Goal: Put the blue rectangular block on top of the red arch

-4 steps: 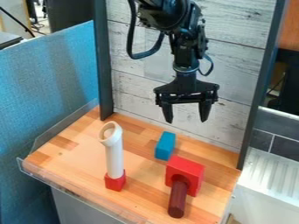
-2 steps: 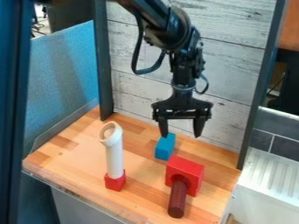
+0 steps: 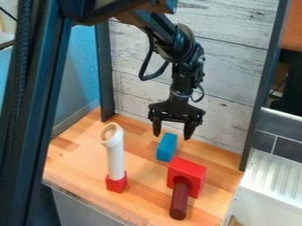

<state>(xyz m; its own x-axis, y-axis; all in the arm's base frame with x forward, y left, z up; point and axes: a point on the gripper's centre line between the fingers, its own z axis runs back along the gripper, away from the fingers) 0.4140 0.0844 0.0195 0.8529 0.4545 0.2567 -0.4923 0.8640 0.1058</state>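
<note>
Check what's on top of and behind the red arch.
Nothing on top of the red arch. Behind it, offset to image left: the blue rectangular block on the wooden tabletop. The strip right behind the arch is covered by it, so can't tell there.

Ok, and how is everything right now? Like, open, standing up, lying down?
Black two-finger robot hand, open and empty
Blue rectangular block, resting on the wooden table
Red arch block, top bare
Dark red cylinder, lying down, poking out from the arch
White tube, standing up
Small red block, at the tube's foot
</note>
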